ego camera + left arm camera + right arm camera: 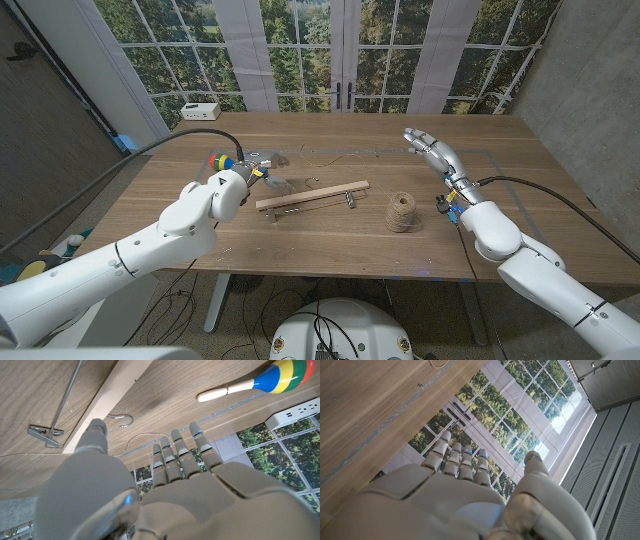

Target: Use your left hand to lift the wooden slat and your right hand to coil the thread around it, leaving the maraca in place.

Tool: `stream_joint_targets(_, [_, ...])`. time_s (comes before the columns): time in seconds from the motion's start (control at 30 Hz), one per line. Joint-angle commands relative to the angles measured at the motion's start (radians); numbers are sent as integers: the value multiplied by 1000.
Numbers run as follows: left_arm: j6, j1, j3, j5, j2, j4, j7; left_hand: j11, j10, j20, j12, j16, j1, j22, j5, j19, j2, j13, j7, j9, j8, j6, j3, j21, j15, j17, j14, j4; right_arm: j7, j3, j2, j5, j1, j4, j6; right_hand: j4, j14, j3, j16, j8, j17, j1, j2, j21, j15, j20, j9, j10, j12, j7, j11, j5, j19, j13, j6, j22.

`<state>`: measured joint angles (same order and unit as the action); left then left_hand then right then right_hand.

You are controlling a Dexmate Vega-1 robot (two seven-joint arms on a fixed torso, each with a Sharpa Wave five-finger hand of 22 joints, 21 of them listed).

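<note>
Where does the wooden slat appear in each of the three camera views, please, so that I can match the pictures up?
Head view: the wooden slat lies on the table's middle, between the left hand and the twine spool.
Left wrist view: the slat runs diagonally, just beyond the hand's thumb.
Right wrist view: the slat is not in it.
Shared landmark: the metal rod with a clip beside the slat.

Even indoor light, soft shadows, sharp frames, wide-angle edge distortion
</note>
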<state>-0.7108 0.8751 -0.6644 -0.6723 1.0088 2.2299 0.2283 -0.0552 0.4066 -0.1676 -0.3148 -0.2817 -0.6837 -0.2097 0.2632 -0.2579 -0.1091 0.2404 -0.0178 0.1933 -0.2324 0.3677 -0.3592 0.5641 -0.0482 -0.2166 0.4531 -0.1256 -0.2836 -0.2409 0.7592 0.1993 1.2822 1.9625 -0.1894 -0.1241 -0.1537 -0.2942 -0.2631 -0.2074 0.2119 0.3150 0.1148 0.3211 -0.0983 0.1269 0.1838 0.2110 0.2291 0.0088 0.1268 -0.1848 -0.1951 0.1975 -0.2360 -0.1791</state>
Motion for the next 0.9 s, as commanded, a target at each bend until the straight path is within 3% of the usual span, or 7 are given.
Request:
stream_joint_targets(0.03, [-43,-11,-38,-83,-11,14,76,-6,23,24,-9,-9,-18,2,11,-10,1,7,7,3,-16,39,4,3,-19,-4,15,0,4,11,2,4,18,-5,-21,0,-9,7,1,0,4,-1,1,-3,3,1,2,7,0,-1,0,2,-8,4,-7,-2])
stream_joint_targets(0.17, [-71,-8,-41,-98,-27,15,99,-13,40,35,-14,-13,-26,5,14,-12,7,10,13,4,-20,58,4,2,-24,-6,26,-1,11,10,0,10,16,-10,-24,0,-9,8,1,0,5,-2,0,-3,4,0,2,7,-1,0,0,2,-8,4,-8,-2])
stream_joint_targets(0.4, [-96,-12,-55,-133,-40,11,128,-10,41,-10,-11,-15,-63,9,14,-57,32,15,13,5,-20,75,1,15,-22,-11,19,-8,22,9,-1,17,10,-23,-33,1,-9,9,2,1,5,-3,0,-5,4,0,2,7,-2,-1,-1,2,-9,4,-9,-3])
stream_joint_targets(0.67, [-132,-34,-88,-199,-68,-4,189,-15,58,5,-15,-27,-82,12,8,-76,48,19,16,5,-25,100,5,19,-28,-12,38,-10,33,5,-3,25,1,-38,-41,2,-10,10,2,3,6,-5,1,-7,3,0,2,13,-2,0,4,2,-10,5,-10,-3])
stream_joint_targets(0.9, [-103,-42,-88,-188,-82,-27,208,-13,54,5,-12,-27,-81,13,3,-70,55,21,17,5,-24,104,11,15,-27,-14,31,-6,35,7,-1,29,2,-44,-46,3,-10,10,3,4,6,-5,2,-10,1,1,2,16,-2,-1,6,2,-10,5,-12,-3])
